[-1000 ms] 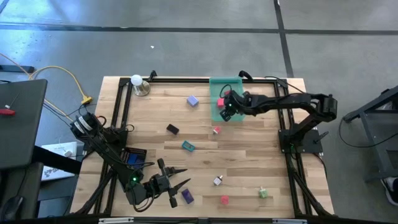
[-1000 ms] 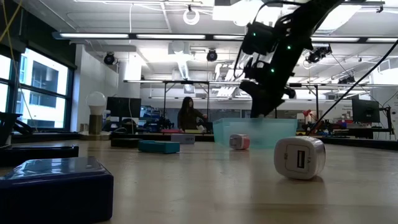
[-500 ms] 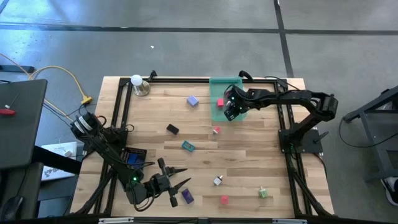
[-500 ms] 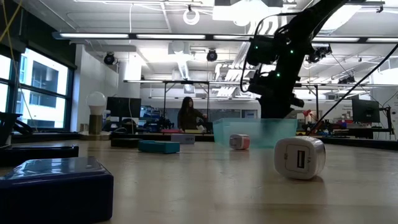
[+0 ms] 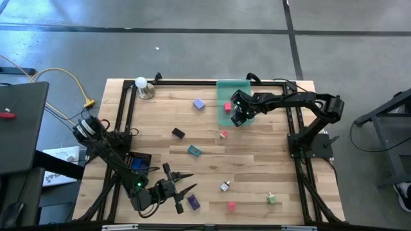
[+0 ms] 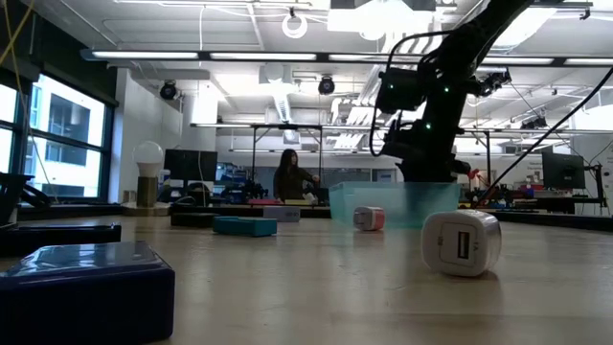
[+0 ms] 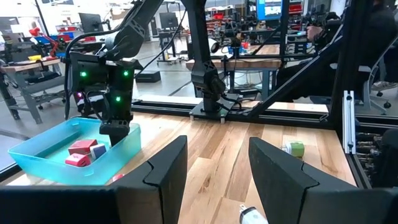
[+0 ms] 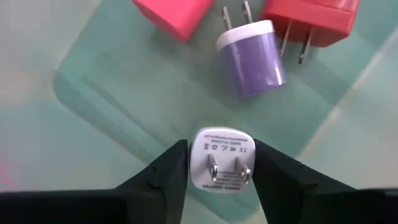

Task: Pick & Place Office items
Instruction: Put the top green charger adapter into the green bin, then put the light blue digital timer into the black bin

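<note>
My right gripper [image 5: 238,118] reaches into the translucent green tray [image 5: 221,90] at the table's far side, opening around a white plug block [image 8: 222,160]. Two red blocks [image 8: 308,15] and a purple block [image 8: 252,56] lie flat on the tray floor. In the low view the right gripper [image 6: 421,174] reaches down past the tray's rim. My left gripper [image 5: 184,193] waits open near the table's near-left edge, beside a purple block [image 5: 192,203]. Other small items lie scattered on the wood: black [image 5: 178,133], teal [image 5: 194,151], white [image 5: 225,187]. My right gripper is letting go of the white plug block, its two fingers still beside two opposite side faces [image 8: 198,163], coming from above and pointing down. The block's pronged face [image 8: 225,168] is turned up toward the wrist. It stands on the tray floor.
More items rest on the table: purple [image 5: 199,104], pink-and-white [image 5: 223,135], red [image 5: 231,206], green [image 5: 271,199]. The white ball on its metal base [image 5: 142,86] stands at the far-left corner. A black box with a blue panel [image 5: 137,162] sits under the left arm. A black frame [image 5: 192,82] borders the table.
The right gripper has shifted slightly toward the table's right over the green tray, turned at the wrist, and come down into the tray. The left arm has kept still.
</note>
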Motion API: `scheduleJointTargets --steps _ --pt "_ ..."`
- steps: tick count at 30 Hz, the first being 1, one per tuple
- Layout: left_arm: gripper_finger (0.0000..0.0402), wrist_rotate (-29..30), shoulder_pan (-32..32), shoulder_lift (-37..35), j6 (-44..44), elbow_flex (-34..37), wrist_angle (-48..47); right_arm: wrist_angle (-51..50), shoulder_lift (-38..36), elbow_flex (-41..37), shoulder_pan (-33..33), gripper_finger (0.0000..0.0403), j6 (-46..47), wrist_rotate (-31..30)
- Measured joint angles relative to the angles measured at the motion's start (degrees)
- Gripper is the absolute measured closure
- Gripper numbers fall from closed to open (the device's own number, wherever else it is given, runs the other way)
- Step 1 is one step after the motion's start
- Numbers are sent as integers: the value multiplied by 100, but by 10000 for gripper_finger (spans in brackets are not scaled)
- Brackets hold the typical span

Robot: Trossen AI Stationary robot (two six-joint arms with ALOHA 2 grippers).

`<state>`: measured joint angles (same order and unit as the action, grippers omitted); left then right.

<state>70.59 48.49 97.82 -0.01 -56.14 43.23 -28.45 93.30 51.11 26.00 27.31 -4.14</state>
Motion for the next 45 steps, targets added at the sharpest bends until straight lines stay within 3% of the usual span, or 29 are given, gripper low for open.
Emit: scheduleJointTargets --steps 11,22,28,31,37,45 --pt "238 0 0 2 0 0 -113 192 -10 0 0 195 -189 -33" --pt "238 -7 -75 2 -141 0 -158 177 -516 0 -14 203 -507 -12" --pt "238 -15 -114 2 -426 2 -425 116 -994 0 -218 212 -509 862" --pt "238 -17 -114 4 -558 2 -521 84 -1313 0 -426 217 -416 1237" --pt "238 -33 -114 4 -734 2 -560 144 -2192 0 -960 234 182 1319" --pt "238 -33 -111 4 -735 2 -862 127 -2960 0 -2357 255 578 728"
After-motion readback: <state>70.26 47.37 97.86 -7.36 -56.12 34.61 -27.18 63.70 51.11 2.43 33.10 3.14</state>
